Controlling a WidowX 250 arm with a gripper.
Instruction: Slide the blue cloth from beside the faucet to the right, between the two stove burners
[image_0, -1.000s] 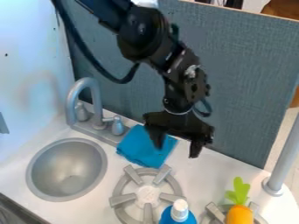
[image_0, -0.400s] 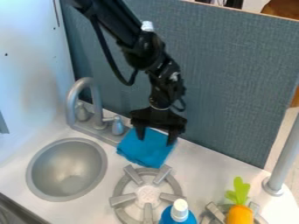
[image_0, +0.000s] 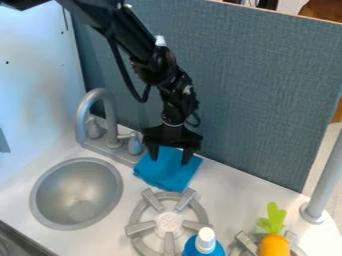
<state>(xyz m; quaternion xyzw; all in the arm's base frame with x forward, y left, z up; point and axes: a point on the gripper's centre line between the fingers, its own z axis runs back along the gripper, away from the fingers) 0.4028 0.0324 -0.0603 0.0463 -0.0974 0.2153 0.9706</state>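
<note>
A black two-finger gripper (image_0: 169, 161) hangs near the middle of the frame, its arm coming in from the upper left. Its jaws stand wide apart, with the tips over the upper part of a bright blue folded cloth (image_0: 164, 178); whether they touch it, I cannot tell. Just behind rises a tall blue-grey textured panel (image_0: 267, 95), running along the counter's back edge toward the right. Bare white counter (image_0: 234, 197) stretches from the cloth toward the lower right, and a narrower strip separates the cloth from the sink.

The cloth lies just above centre-bottom — a soft, roughly four-sided shape with slightly uneven edges, flat on the counter.

Left of it stands a grey curved faucet (image_0: 111, 120) with knobs on its base, and at the lower left is a round grey metal-look sink (image_0: 75, 195). Below the cloth sits a grey toy burner (image_0: 139, 228). At the bottom edge are a blue bottle with a white cap (image_0: 204, 245) and, farther right, an orange toy carrot with a green top (image_0: 274, 245) at a second grey burner (image_0: 246, 243). A grey pole (image_0: 327, 180) rises at the right edge.
</note>
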